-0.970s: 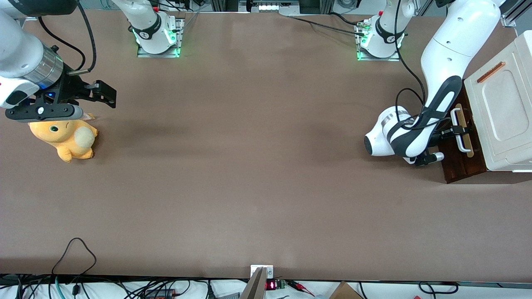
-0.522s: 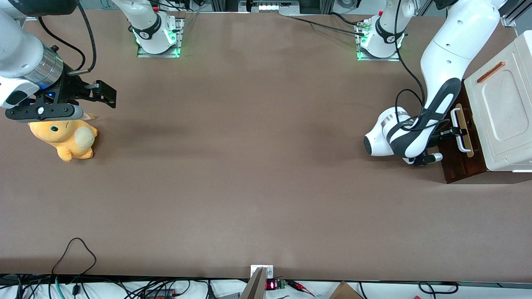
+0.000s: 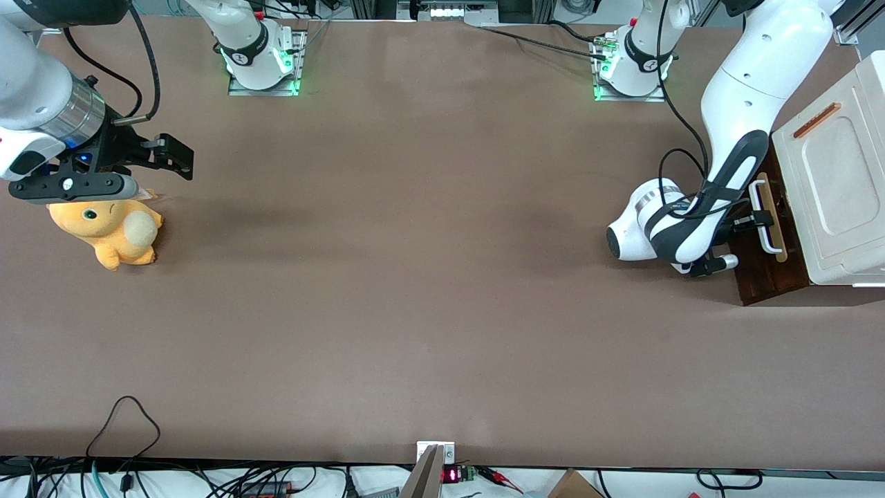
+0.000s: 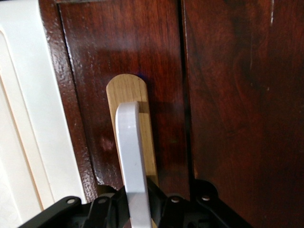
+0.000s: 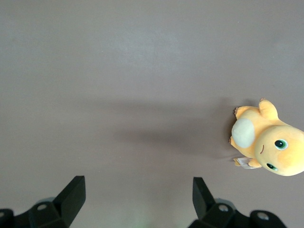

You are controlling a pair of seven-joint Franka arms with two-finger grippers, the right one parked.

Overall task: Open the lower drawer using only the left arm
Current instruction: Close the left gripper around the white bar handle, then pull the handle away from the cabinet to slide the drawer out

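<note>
On my wrist feed the gripper has its black fingers closed against both sides of the white bar handle; the bar runs straight between them and I see no gap on either side, so I read it as a firm grip on the handle. The handle sits on a tan wooden strip with a rounded end, and that strip is fixed to the dark brown front of the lower drawer. A vertical seam separates this panel from a second dark wood panel beside it.

From the front camera, the gripper is at about three o'clock on the table, at the working arm's end, pressed up to the drawer front. The left arm comes down from its base at roughly one o'clock, folds at the wrist and reaches sideways into the handle. The white cabinet top, with its recessed panel and a small orange strip, lies directly above the drawer body. I cannot see any pale interior wood, so I cannot tell how far out the drawer stands.

Toward the parked arm's end, near nine o'clock, a yellow plush toy lies on the brown table.
</note>
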